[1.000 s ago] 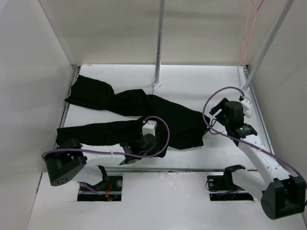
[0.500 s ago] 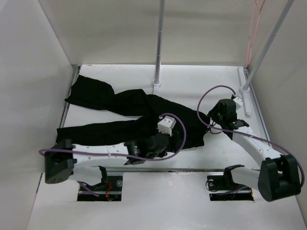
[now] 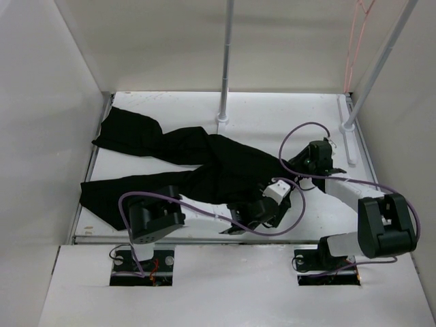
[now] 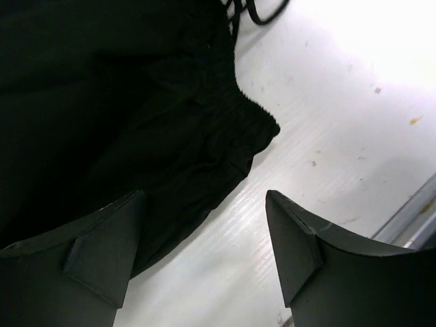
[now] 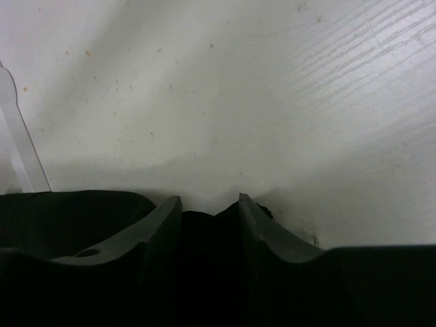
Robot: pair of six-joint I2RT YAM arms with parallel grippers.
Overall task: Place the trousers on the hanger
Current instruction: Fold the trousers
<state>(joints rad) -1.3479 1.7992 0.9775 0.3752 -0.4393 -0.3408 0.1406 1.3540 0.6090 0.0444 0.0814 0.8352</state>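
Grasping was under way: trousers (image 3: 204,160) were being clamped by the right gripper (image 5: 210,201), left gripper (image 4: 204,204) spread beside them; lifting toward hanger (image 3: 349,54) was required next.

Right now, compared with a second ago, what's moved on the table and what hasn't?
The left pincer swept right along the near edge to the waistband end of the trousers, and hangs open there. The right pincer shifted left to that same end and is closing on the cloth. The trousers lie as they did.
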